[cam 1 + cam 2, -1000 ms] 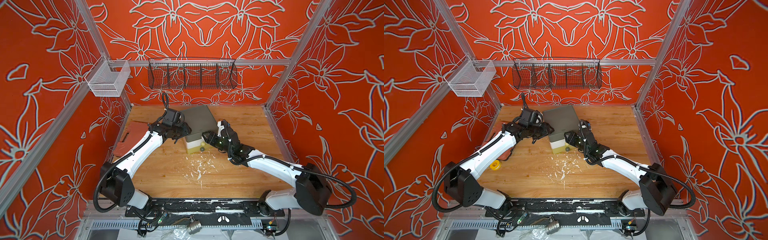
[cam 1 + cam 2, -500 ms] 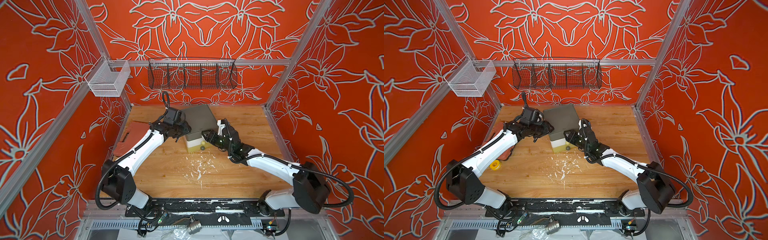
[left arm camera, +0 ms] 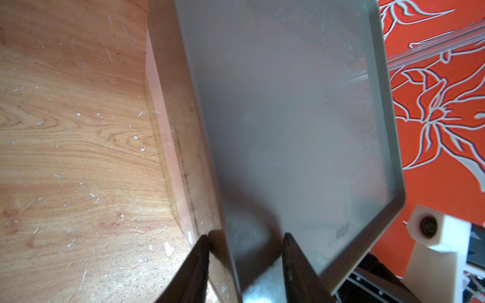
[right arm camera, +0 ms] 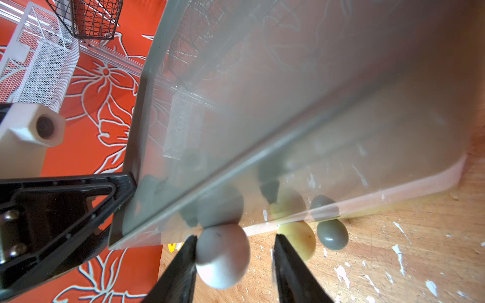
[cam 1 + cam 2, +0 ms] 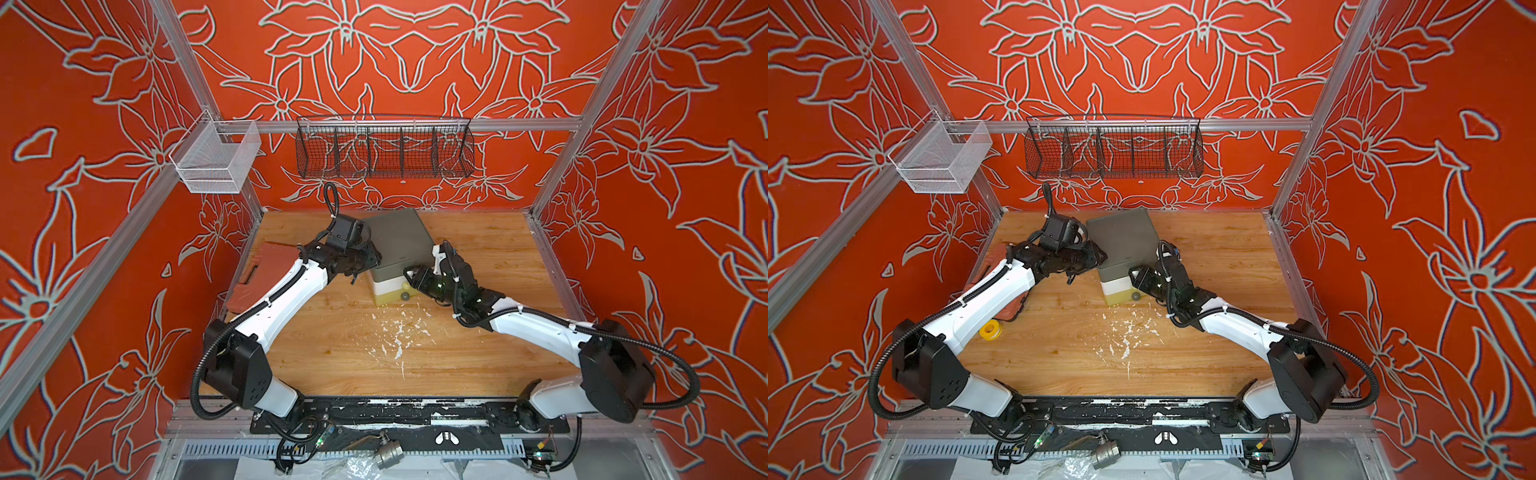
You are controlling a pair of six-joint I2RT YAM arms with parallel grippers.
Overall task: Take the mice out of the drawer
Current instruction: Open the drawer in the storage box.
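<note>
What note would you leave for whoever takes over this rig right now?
Left gripper: its jaws straddle an upper edge of the grey drawer unit; I cannot tell whether it is clamped.
Right gripper: open around the white knob, touching it on one side with a gap on the other.
Mice: none in view. All drawers look closed, so they are presumably inside.
Done: nothing is out yet.
Left: close on the knob, pull that drawer open, then lift the mice out.
</note>
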